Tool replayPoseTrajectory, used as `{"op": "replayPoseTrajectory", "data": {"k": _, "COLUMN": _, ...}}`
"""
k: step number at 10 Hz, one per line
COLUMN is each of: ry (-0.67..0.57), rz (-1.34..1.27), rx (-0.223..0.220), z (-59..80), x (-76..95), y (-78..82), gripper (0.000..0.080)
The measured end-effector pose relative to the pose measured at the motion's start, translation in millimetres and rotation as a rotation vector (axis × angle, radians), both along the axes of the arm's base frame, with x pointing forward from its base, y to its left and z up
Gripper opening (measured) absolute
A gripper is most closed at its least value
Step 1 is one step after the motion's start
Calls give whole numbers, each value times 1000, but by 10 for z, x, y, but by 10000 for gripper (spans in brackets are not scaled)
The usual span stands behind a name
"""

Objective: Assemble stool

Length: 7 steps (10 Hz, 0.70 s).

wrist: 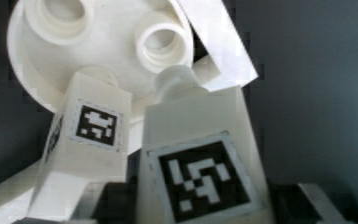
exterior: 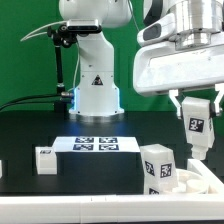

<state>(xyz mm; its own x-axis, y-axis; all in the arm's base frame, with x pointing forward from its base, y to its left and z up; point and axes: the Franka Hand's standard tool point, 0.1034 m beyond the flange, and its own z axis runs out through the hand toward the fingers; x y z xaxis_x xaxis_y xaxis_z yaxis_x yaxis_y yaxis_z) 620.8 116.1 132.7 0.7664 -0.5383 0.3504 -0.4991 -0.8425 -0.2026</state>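
Observation:
My gripper [exterior: 195,108] is shut on a white stool leg [exterior: 196,130] with a tag and holds it upright in the air at the exterior view's right. Just below it lies the round white seat disc [exterior: 193,182], holes up. One tagged leg [exterior: 158,166] stands on the disc's left part. In the wrist view the held leg [wrist: 197,160] sits between my dark fingers [wrist: 329,203]. Beyond it are the seat disc [wrist: 87,45] with two round holes and the standing leg [wrist: 92,125]. My gripper [wrist: 202,208] is above the disc.
A loose tagged leg [exterior: 45,158] lies on the black table at the exterior view's left, and another white part [exterior: 2,168] shows at the left edge. The marker board [exterior: 95,145] lies in front of the robot base [exterior: 97,90]. A white strip [wrist: 220,50] crosses the wrist view.

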Motion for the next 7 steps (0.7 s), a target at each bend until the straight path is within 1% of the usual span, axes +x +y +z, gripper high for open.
{"op": "replayPoseTrajectory", "data": {"k": 1, "ry": -2, "rz": 1, "rx": -1, "z": -8, "x": 0, "y": 0, "gripper": 325}}
{"op": "replayPoseTrajectory", "data": {"k": 2, "ry": -96, "rz": 11, "rx": -10, "z": -61, "x": 20, "y": -1, "gripper": 325}}
{"op": "replayPoseTrajectory", "data": {"k": 3, "ry": -98, "rz": 9, "rx": -16, "z": -191, "x": -48, "y": -11, "gripper": 325}}
{"op": "replayPoseTrajectory", "data": {"k": 4, "ry": -110, "rz": 14, "rx": -16, "z": -194, "x": -64, "y": -2, "gripper": 325}}
{"op": "replayPoseTrajectory", "data": {"k": 5, "ry": -143, "rz": 31, "rx": -24, "z": -155, "x": -65, "y": -33, "gripper": 325}}
{"op": "replayPoseTrajectory", "data": {"k": 6, "ry": -114, "rz": 56, "rx": -34, "z": -158, "x": -97, "y": -65, "gripper": 325}}
{"op": "replayPoseTrajectory", "data": {"k": 7, "ry": -70, "rz": 62, "rx": -29, "z": -130, "x": -121, "y": -76, "gripper": 325}}
